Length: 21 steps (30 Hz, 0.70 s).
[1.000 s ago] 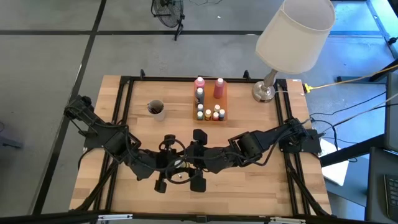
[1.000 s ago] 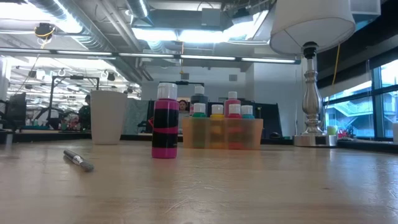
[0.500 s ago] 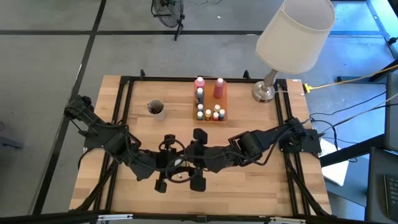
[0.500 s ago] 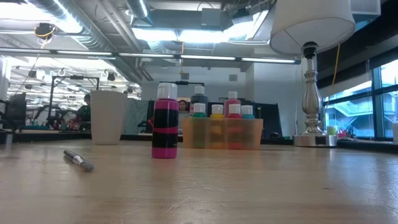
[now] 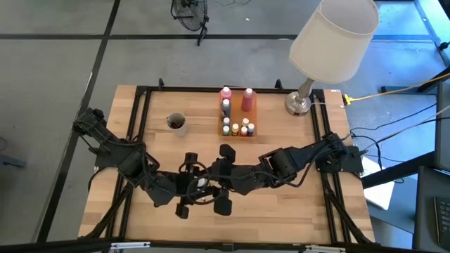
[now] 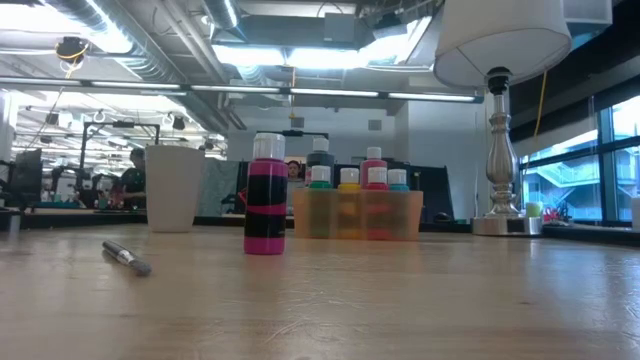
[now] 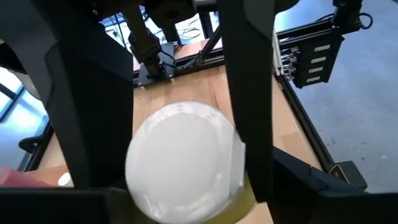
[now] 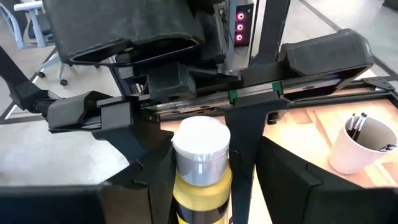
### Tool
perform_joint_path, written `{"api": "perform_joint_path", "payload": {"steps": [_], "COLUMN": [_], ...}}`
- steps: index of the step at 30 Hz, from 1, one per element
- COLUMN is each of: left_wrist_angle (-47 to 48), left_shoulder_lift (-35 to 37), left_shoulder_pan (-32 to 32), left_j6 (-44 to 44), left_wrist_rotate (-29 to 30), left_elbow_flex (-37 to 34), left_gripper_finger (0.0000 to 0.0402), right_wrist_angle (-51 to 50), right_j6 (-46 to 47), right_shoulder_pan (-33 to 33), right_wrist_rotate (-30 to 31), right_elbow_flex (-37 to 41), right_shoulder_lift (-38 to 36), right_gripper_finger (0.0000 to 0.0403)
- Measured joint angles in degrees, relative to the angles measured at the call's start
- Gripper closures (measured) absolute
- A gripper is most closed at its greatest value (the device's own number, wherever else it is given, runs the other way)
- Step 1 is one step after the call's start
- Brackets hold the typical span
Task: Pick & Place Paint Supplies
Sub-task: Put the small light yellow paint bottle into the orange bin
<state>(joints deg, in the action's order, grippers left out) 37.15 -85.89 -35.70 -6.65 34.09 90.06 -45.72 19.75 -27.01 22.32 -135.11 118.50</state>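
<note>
A yellow paint bottle point(image 8: 200, 183) with a white cap point(image 7: 183, 158) is held upright above the table's middle, between my two grippers, which face each other. My right gripper point(image 5: 206, 182) comes from the right and is shut on it. My left gripper point(image 5: 201, 188) comes from the left, open, one finger on each side of the bottle. A pink bottle point(image 6: 265, 205) stands on the table on its base. A dark brush point(image 6: 125, 258) lies flat near it. Several more bottles stand in an amber tray point(image 5: 238, 116). My right gripper pinches the bottle's yellow body just below the cap point(image 8: 202, 186) between its two fingers point(image 7: 249, 93). The fingers come from the table's right side, slanting a little downward, and lie across the bottle. The bottle stands upright in the hold, clear of the table. My left gripper's fingers point(image 8: 244, 155) stand close beside the same stretch of the bottle, coming from the table's left. Whether they touch it I cannot tell.
A paper cup point(image 5: 176, 123) with brushes in it stands at the far left of the tabletop. A lamp with a big white shade point(image 5: 330, 39) and a metal base point(image 5: 298, 104) stands at the far right corner. Black frame rails point(image 5: 140, 112) run along the table's sides.
</note>
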Motion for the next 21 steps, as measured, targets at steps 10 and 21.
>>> {"api": "perform_joint_path", "payload": {"steps": [10, 21], "left_wrist_angle": [0.13, 0.48], "left_shoulder_lift": [1.61, 2.04], "left_shoulder_pan": [-0.57, -0.57], "left_j6": [3.89, 3.86], "left_wrist_rotate": [0.02, -0.92], "left_elbow_flex": [-0.02, -0.02], "left_gripper_finger": [0.021, 0.021], "right_wrist_angle": [0.7, 0.94], "right_j6": [1.13, 2.82], "right_shoulder_pan": [-1.65, -2.71], "right_wrist_rotate": [1.26, 2.0], "right_elbow_flex": [-0.02, 0.04], "right_shoulder_lift": [-0.27, -0.5], "right_gripper_finger": [0.0215, 0.022]}}
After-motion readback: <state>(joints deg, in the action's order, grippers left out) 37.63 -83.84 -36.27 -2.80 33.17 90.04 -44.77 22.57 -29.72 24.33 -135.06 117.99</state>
